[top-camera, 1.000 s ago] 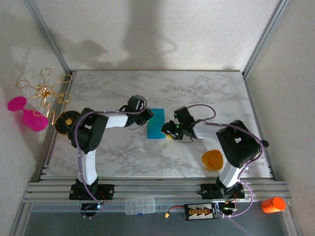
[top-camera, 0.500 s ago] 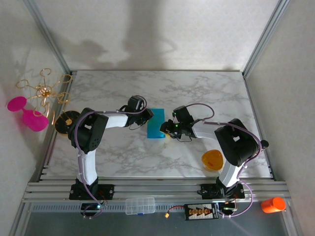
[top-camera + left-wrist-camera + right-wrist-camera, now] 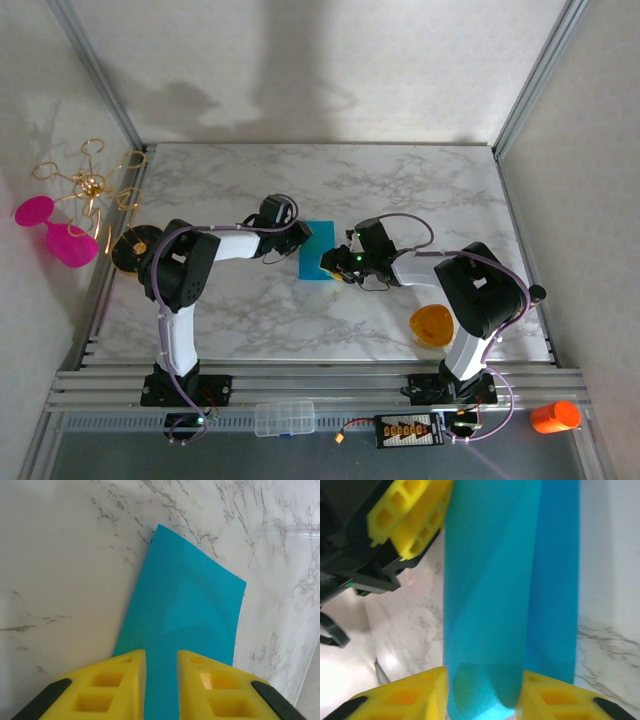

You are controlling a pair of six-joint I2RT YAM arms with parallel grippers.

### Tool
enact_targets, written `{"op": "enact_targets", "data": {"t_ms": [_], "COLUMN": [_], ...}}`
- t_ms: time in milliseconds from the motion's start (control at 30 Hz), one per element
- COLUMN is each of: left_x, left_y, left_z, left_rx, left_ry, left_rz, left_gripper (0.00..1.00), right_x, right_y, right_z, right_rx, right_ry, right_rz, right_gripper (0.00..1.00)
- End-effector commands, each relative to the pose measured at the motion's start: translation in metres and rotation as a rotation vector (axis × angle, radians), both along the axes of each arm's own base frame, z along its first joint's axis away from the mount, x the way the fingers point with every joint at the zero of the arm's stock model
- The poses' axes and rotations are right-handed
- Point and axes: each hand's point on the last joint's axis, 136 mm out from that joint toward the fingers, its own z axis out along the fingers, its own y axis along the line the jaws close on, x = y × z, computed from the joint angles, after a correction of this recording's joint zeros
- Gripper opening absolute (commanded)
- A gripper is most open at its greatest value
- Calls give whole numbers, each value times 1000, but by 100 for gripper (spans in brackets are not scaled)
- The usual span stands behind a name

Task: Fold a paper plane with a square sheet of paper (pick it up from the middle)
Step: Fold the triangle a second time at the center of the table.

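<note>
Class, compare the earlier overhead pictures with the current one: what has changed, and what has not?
The right gripper slid a little left, onto the paper's right edge. Nothing was visibly grasped or released. The left gripper, the paper and the orange bowl stayed put.

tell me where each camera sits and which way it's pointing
top external: high behind the arm bases, looking down on the marble table; both arms show, left gripper and right gripper both at the teal paper.
left wrist: on the left arm, looking down past its yellow fingers at the paper on the marble.
right wrist: on the right arm, looking past its own fingers along the paper toward the left gripper.
shared: all three see the paper.
</note>
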Motion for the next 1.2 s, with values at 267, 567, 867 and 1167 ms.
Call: {"op": "enact_targets", "data": {"t_ms": [267, 567, 867, 1167], "left_x": [-21, -21, -21, -18], "left_y": [11, 11, 11, 9], "left_z": [-28, -27, -27, -16], "left_rx": [65, 60, 56, 41], "left_ry": [91, 89, 87, 63], "left_rz": [8, 9, 9, 10], "left_gripper": [24, 24, 24, 23], "right_x": [24, 11, -6, -5], "right_y": [-4, -8, -16, -25], "right_z": [8, 2, -7, -17], "right_rx": [90, 113, 89, 7], "right_ry": [-56, 18, 118, 149], "right_rz": [-69, -68, -95, -132], "right_gripper": [43, 39, 24, 8]}}
